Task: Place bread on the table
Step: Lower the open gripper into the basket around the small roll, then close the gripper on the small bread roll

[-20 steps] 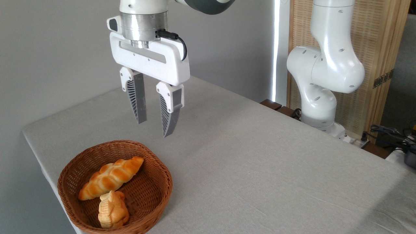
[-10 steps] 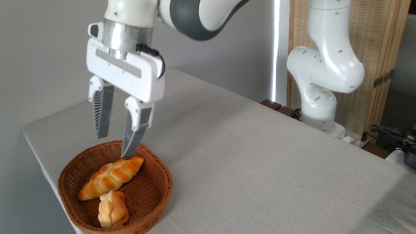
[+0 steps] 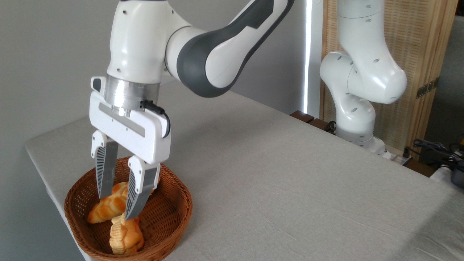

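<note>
The tabletop (image 3: 290, 174) spreads wide and bare under its grey cloth, with plenty of free room to my right for a drop later. At its near left corner sits the brown basket (image 3: 170, 214), and both pieces of bread lie inside it. The long braided loaf (image 3: 108, 206) runs across the middle of the basket; the small knotted bread (image 3: 125, 237), the one I want, lies in front of it against the near wall, touching or almost touching the loaf.

My gripper (image 3: 116, 207) hangs above the basket with its fingers (image 3: 137, 195) parted and holding nothing. As I judge it, I am lined up more over the small bread than over the loaf, still well above both.

To do this well, I think I should come toward the near rim until the gap sits squarely over the small bread, then go lower so the fingers straddle its middle. I want the far finger to slip between the two pieces, not onto the loaf. Closing gently should do, since the crust looks rounded and could squirt out. I must also mind the basket wall.
</note>
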`<state>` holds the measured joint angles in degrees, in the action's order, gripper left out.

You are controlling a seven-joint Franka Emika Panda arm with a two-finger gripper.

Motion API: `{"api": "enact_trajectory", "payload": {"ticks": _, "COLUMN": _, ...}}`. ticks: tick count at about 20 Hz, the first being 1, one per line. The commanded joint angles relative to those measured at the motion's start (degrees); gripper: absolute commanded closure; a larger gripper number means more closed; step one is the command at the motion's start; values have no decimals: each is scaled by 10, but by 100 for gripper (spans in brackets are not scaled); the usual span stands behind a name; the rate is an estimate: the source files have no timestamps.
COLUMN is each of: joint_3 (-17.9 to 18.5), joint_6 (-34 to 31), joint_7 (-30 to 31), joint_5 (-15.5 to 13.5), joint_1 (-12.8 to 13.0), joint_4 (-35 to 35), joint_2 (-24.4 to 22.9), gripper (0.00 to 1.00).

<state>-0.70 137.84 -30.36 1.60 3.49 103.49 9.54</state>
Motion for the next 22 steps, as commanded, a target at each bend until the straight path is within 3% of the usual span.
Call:
{"api": "enact_trajectory", "payload": {"ticks": 1, "joint_3": -2, "joint_6": 8, "joint_7": -3, "joint_5": 45, "joint_1": 0, "joint_4": -5, "joint_2": 21, "gripper": 0}}
{"api": "enact_trajectory", "payload": {"ticks": 6, "joint_3": -6, "joint_6": 8, "joint_7": -4, "joint_5": 81, "joint_1": 0, "joint_4": -5, "joint_2": 39, "gripper": 0}}
{"api": "enact_trajectory", "payload": {"ticks": 13, "joint_3": -7, "joint_6": 54, "joint_7": -3, "joint_5": 93, "joint_1": 3, "joint_4": -6, "joint_2": 65, "gripper": 0}}
{"api": "enact_trajectory", "payload": {"ticks": 22, "joint_3": -17, "joint_6": 56, "joint_7": -4, "joint_5": 94, "joint_1": 3, "joint_4": -5, "joint_2": 70, "gripper": 0}}
